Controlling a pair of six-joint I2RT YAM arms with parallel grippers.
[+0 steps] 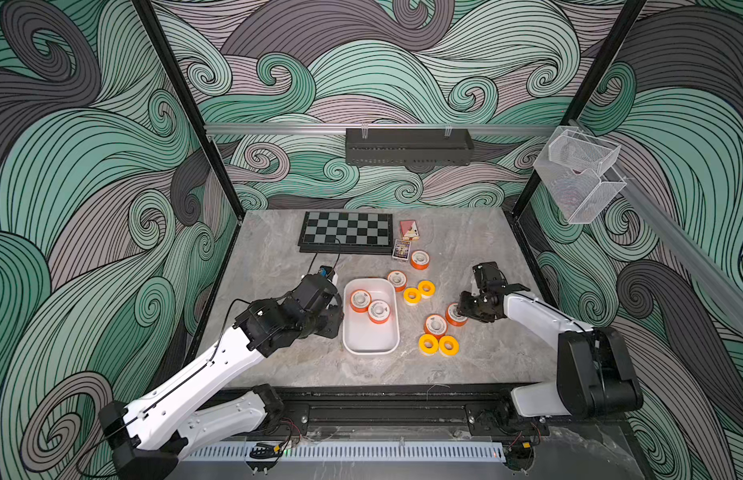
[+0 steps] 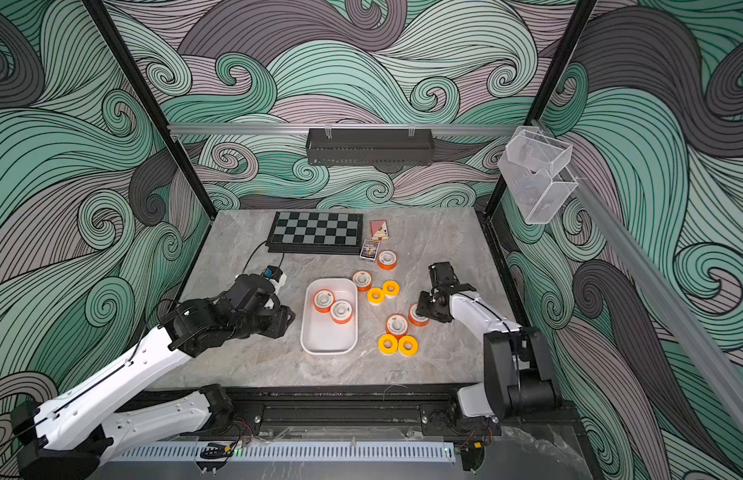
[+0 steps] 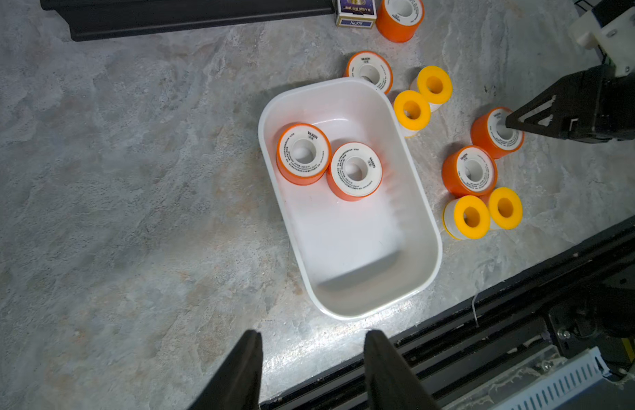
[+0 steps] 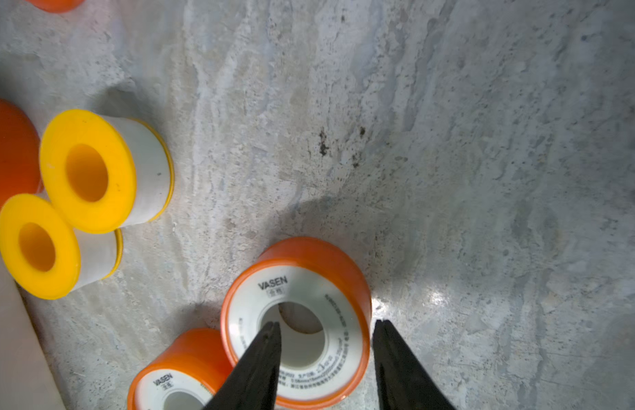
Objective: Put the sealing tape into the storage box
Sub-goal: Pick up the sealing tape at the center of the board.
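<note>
Sealing tape (image 1: 360, 300): two rolls in the storage box (image 1: 372, 345), eight beside it on the tabletop (image 1: 465, 365); left tool (image 3: 314, 333) parted, empty; right tool (image 4: 326, 322) parted astride the wall of one outside roll (image 4: 309, 255).

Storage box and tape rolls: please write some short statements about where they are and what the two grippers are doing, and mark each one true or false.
1. Two orange rolls lie inside the storage box. True.
2. One yellow roll is already in the box. False: all four yellow rolls stand on the table, outside it.
3. The left gripper holds a roll. False: its jaws are apart with nothing between them.
4. The right gripper has one finger in the hole of an orange roll on the table. True; the other finger is outside the roll's wall.
</note>
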